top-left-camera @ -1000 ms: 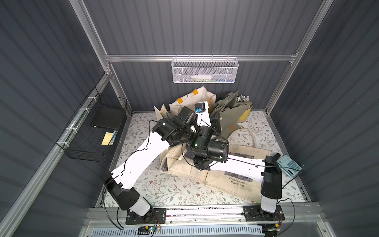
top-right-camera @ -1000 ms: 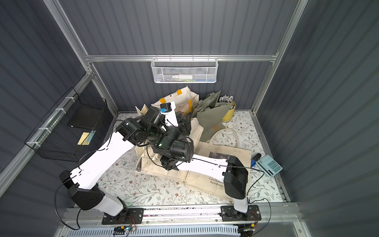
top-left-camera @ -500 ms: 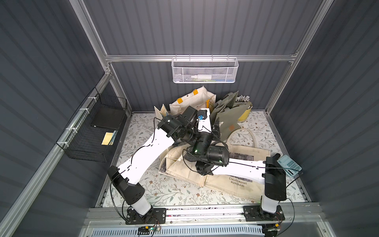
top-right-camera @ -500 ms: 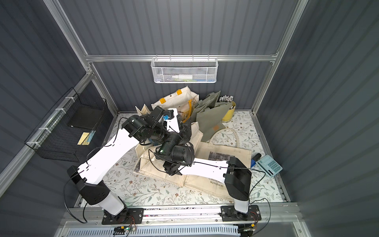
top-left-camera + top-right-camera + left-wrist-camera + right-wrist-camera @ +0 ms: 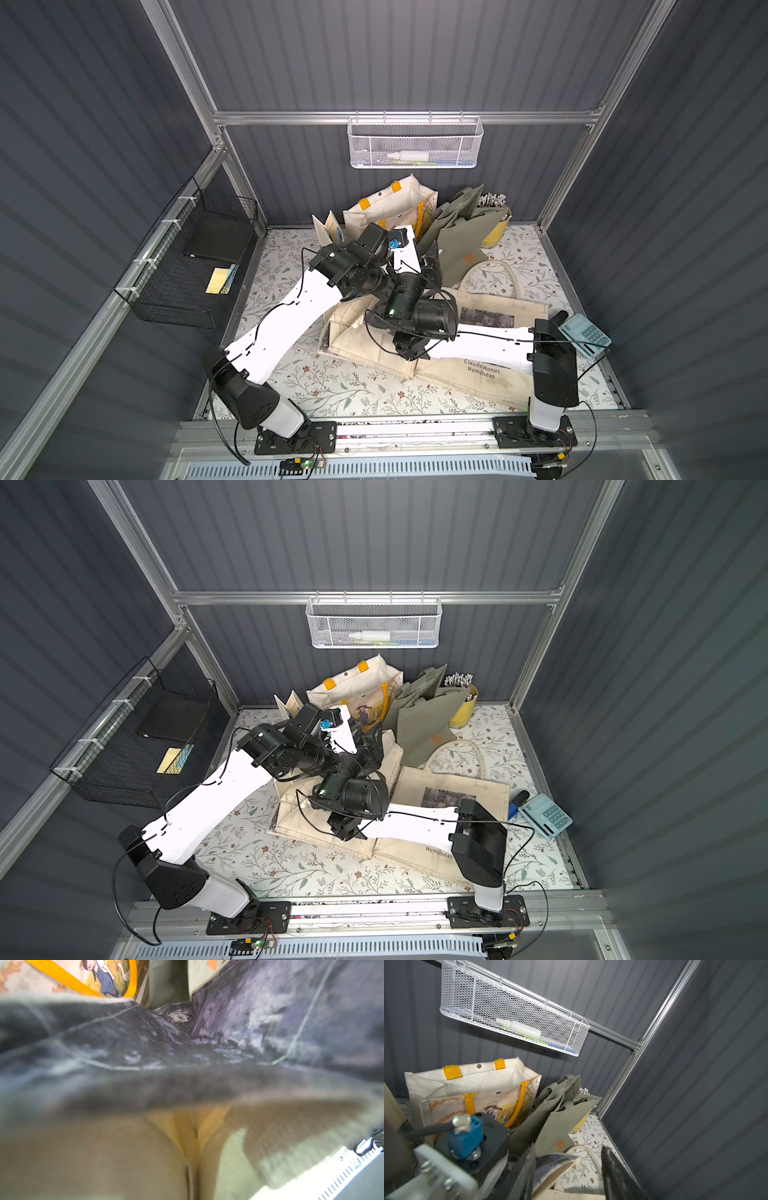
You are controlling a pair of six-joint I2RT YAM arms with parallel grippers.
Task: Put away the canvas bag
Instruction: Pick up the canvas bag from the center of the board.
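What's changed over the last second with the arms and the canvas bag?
The left gripper shifted toward the front rail, and the right arm's elbow drew back too. Nothing was taken or let go: left gripper shut on the canvas bag, right gripper open around its edge. The olive bag, illustrated tote and calculator stayed put.
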